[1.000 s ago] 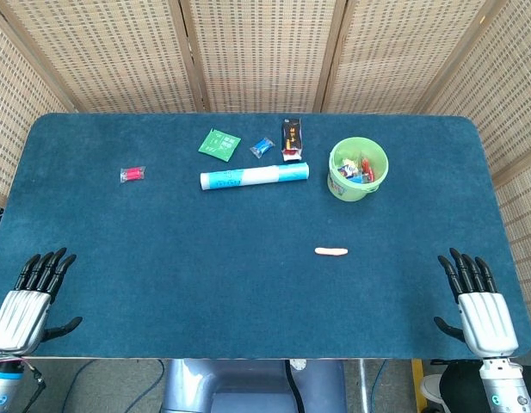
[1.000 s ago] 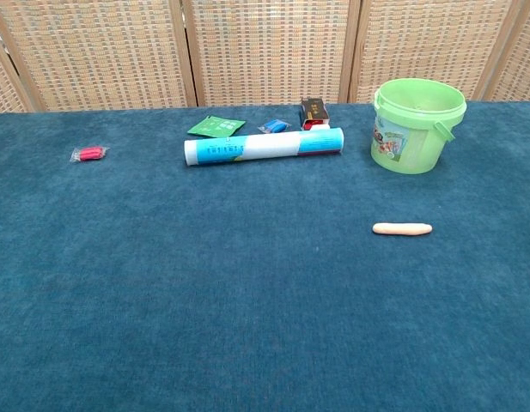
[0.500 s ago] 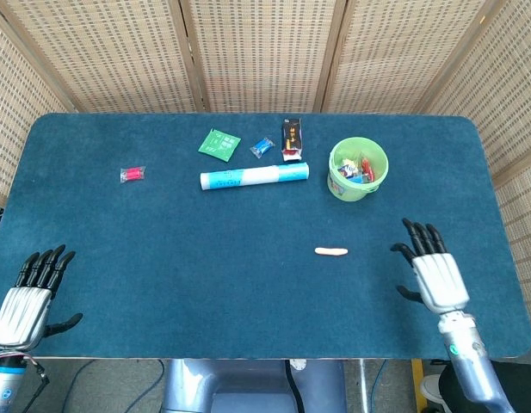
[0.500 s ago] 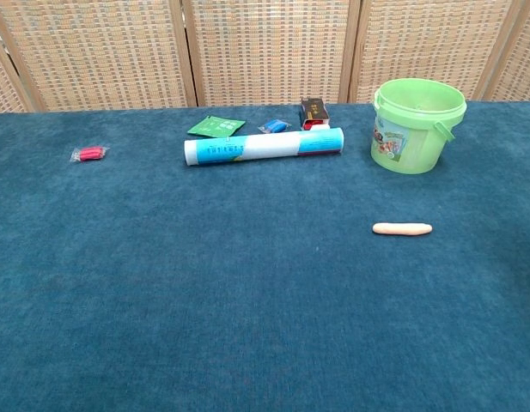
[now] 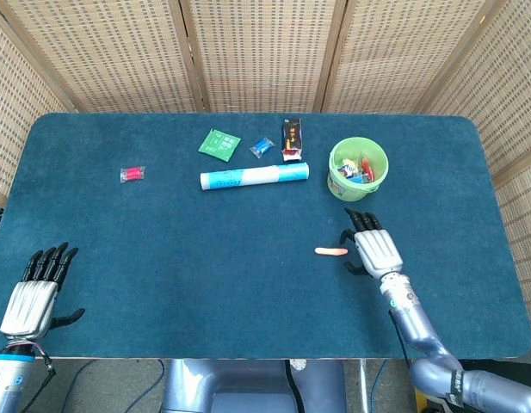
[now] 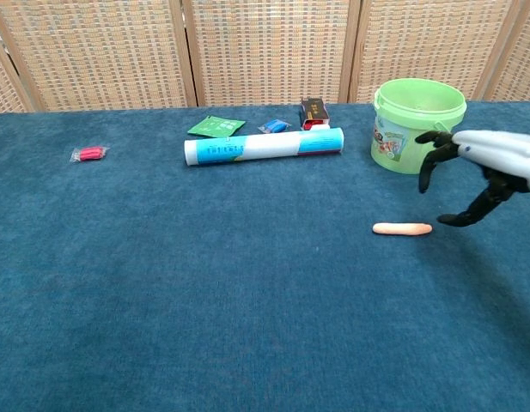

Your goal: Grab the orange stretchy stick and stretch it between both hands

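Both hands empty, fingers spread; right hand (image 5: 374, 249) now beside orange stick (image 5: 331, 252), left hand (image 5: 33, 297) only slightly moved.

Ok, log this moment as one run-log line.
phase: approach | right hand: open, beside orange stretchy stick, not touching | left hand: open, at near table edge | stick: flat on table
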`<state>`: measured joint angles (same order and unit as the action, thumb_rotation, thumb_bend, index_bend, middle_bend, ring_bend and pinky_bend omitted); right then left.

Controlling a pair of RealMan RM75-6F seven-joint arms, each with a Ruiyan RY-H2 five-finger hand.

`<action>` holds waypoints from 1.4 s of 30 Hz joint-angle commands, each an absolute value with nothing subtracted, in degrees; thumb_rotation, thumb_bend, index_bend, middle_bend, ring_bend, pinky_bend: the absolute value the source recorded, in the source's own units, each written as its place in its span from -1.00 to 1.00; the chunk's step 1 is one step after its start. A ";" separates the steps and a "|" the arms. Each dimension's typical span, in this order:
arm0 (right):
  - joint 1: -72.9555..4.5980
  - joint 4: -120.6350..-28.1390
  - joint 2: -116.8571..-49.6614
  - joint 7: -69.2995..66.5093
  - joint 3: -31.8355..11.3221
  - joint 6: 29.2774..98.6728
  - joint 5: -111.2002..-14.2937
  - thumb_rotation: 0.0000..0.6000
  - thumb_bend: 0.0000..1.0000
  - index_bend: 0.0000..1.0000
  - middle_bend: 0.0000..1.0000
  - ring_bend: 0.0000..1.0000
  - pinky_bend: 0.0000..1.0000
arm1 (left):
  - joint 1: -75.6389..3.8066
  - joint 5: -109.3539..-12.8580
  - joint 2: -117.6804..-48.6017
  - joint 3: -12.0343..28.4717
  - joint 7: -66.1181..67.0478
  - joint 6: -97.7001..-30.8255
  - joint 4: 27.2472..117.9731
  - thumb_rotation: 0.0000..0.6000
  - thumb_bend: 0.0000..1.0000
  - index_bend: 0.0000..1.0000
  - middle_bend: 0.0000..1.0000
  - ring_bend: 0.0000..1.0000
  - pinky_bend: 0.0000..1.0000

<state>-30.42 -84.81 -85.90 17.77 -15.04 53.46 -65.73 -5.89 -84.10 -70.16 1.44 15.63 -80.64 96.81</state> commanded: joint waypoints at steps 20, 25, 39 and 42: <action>-35.32 -73.11 -93.07 15.91 -13.61 48.83 -60.86 1.00 -0.07 -0.03 -0.84 -1.00 -1.00 | -6.96 -80.89 -71.27 1.96 17.76 -79.04 96.30 1.00 -1.00 -1.00 -1.00 -1.00 -1.00; -35.70 -72.04 -93.90 15.66 -13.13 48.95 -61.02 1.00 -0.01 -0.03 -0.84 -1.00 -1.00 | -6.95 -80.87 -71.14 1.87 17.50 -79.15 96.40 1.00 -1.00 -1.00 -1.00 -1.00 -1.00; -36.68 -67.76 -96.06 17.20 -11.53 50.02 -61.90 1.00 0.03 -0.03 -0.85 -1.00 -1.00 | -6.89 -80.96 -71.25 1.67 17.64 -79.79 96.21 1.00 -1.00 -1.00 -1.00 -1.00 -1.00; -36.74 -67.41 -96.21 17.07 -11.45 49.98 -61.75 1.00 0.04 -0.02 -0.86 -1.00 -1.00 | -6.97 -80.92 -71.26 1.64 17.70 -79.72 96.27 1.00 -1.00 -1.00 -1.00 -1.00 -1.00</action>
